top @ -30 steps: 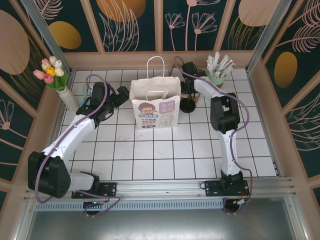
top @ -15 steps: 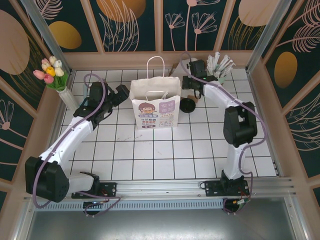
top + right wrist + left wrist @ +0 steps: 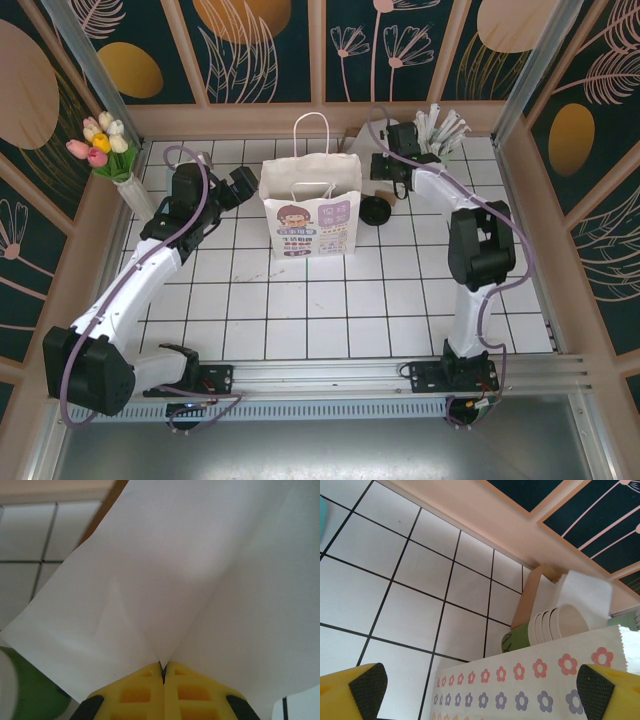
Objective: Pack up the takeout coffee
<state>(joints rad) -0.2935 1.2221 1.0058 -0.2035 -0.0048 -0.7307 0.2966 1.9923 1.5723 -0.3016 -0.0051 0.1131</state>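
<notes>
The takeout coffee [image 3: 375,210], a small dark cup with a black round top, stands on the tiles just right of the white paper bag [image 3: 310,205]. My right gripper [image 3: 385,163] is behind the cup near the back wall. In the right wrist view this gripper [image 3: 163,667] is shut on a white paper sheet [image 3: 190,570] that covers most of that view. The same sheet [image 3: 582,597] rises behind the cups in the left wrist view. My left gripper [image 3: 245,183] is open at the bag's left side, facing its flower-printed panel [image 3: 520,690] with nothing held.
A stack of cream-white cups [image 3: 555,625] with a green cup [image 3: 517,637] at its end lies beyond the bag. A mint-green cup of wrapped straws [image 3: 438,135] stands at the back right. A vase of tulips [image 3: 105,145] is at the back left.
My right gripper has risen with the paper sheet. The left gripper has risen slightly. The bag and the cup stayed put.
</notes>
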